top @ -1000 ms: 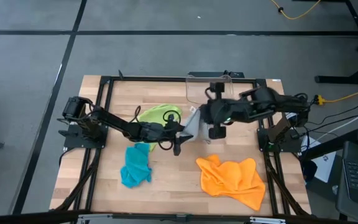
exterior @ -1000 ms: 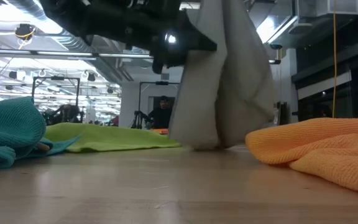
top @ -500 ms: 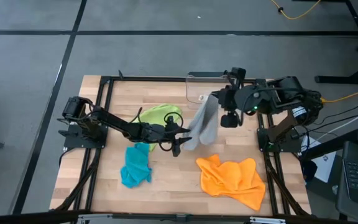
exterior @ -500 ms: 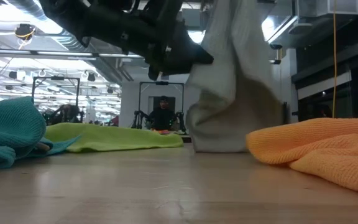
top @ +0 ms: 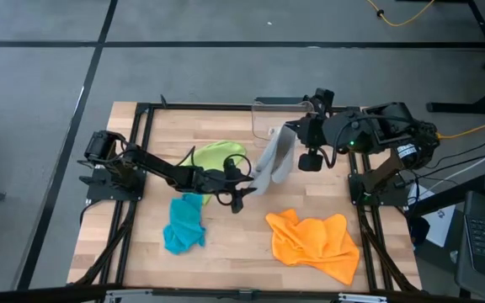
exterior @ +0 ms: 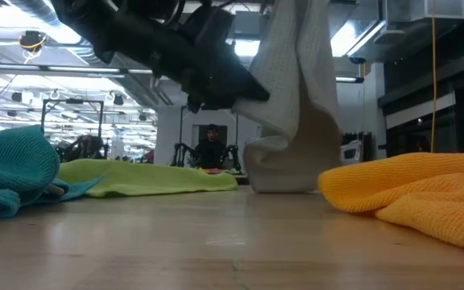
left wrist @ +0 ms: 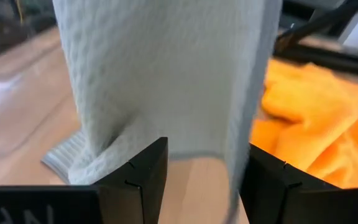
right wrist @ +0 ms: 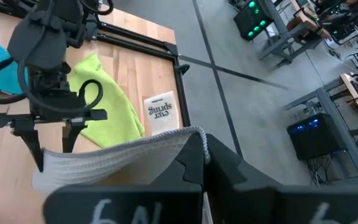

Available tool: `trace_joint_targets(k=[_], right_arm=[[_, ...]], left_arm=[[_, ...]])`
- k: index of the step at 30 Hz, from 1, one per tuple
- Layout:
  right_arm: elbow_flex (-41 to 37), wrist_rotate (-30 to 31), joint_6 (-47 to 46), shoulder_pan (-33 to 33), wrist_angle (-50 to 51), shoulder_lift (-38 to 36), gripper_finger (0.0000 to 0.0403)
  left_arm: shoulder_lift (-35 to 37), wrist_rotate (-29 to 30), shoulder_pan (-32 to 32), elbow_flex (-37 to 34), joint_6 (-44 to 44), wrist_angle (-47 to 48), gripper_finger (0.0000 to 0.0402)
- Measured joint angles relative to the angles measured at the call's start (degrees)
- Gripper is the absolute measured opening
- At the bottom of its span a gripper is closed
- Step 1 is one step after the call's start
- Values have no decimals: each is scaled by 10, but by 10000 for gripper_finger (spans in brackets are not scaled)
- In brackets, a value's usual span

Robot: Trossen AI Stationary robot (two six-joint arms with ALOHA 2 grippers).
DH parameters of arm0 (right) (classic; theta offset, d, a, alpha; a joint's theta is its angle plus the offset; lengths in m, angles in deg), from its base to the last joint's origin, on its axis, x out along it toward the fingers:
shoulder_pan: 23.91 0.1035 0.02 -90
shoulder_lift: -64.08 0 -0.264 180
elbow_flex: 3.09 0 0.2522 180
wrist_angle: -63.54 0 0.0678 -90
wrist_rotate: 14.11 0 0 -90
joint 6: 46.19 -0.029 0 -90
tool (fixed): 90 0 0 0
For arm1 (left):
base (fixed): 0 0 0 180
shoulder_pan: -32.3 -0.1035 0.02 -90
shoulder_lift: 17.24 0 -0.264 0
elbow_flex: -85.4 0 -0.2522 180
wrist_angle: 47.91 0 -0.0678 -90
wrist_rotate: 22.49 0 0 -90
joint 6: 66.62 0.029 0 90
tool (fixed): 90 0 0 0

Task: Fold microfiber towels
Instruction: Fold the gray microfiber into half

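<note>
Table: pale wood, black frame.
Lying on it: green towel, teal towel, orange towel.
Touching at lower edge: grey towel.

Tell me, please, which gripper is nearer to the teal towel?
Left. The left gripper hovers open to the right of the teal towel; the right gripper is across the table, holding up the grey towel.

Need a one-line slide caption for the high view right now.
Right tool, shut, lifts the grey towel; open left tool waits at its lower edge among green, teal and orange towels.
</note>
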Motion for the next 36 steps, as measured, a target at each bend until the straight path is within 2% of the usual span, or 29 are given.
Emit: trace_joint_targets(k=[36], right_arm=[[0,-2,-4,0,23,0,3]], left_arm=[[20,-13,5,0,-16,95,166]])
